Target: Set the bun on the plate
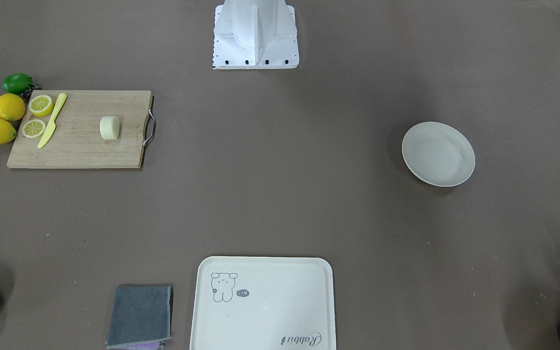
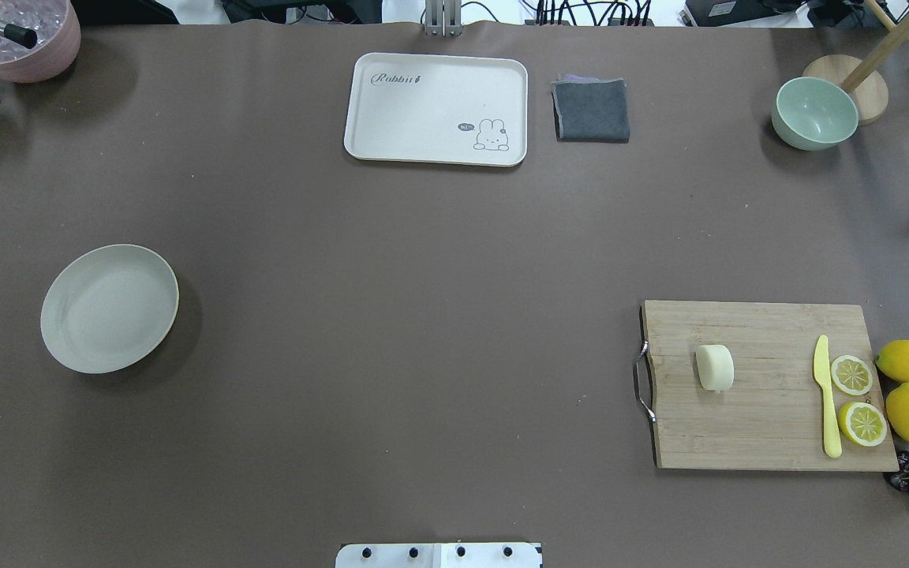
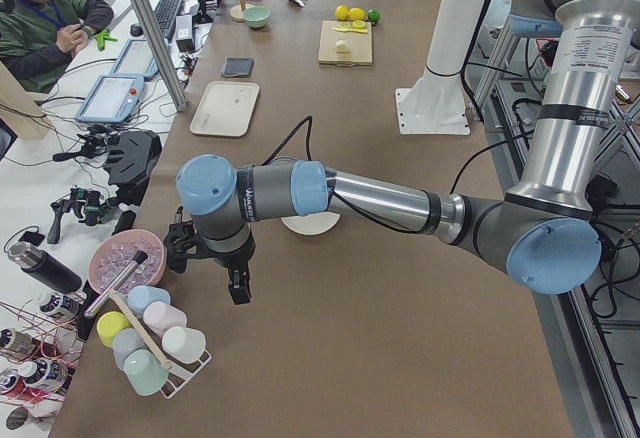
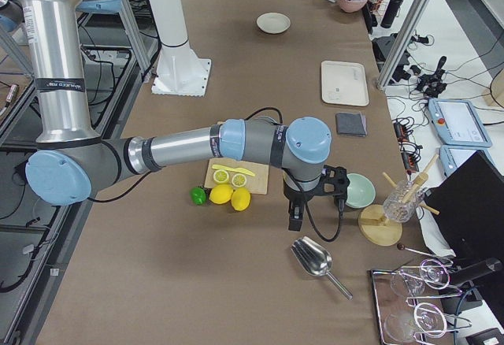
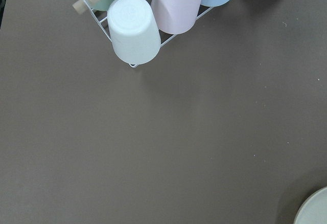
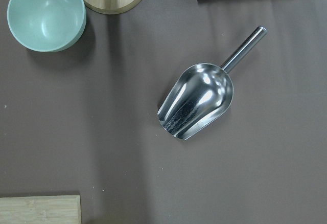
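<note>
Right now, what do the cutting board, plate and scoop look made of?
Cutting board: wood, likely bamboo; pale strips with visible grain, matte finish. Plate: off-white, matte and evenly coloured; could be plastic, melamine or ceramic, the look leaves it open. Scoop: polished metal, probably steel; it shows mirror-like reflections.

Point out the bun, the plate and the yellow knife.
bun (image 2: 715, 368): overhead exterior view, on the middle of its pale side.
plate (image 2: 110, 308): overhead exterior view, on its bare centre.
yellow knife (image 2: 825, 394): overhead exterior view, about midway along its length.
</note>
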### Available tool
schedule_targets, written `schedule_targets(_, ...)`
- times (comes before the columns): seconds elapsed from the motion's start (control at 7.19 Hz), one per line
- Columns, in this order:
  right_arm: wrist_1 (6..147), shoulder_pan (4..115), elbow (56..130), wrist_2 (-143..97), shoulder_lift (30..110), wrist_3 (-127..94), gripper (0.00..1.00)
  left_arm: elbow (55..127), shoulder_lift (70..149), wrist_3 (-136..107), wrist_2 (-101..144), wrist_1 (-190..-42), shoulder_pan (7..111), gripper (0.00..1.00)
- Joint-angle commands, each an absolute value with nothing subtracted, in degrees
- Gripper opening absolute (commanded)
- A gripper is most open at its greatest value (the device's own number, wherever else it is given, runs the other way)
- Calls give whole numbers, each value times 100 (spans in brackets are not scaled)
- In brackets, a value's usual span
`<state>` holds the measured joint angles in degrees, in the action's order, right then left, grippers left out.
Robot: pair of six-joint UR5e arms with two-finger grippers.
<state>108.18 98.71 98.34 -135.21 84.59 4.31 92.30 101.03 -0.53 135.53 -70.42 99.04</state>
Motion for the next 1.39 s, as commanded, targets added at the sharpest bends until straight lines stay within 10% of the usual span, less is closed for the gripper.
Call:
schedule_targets(0.0,10819,9870,9826,-13526,8438,413,100,9333,10055,-53,13535,-7066,9905,98)
schedule_targets(1.25,10819,9870,9791,-13535,8402,369,100,9167,10213,-79,13605,-7066,9896,98)
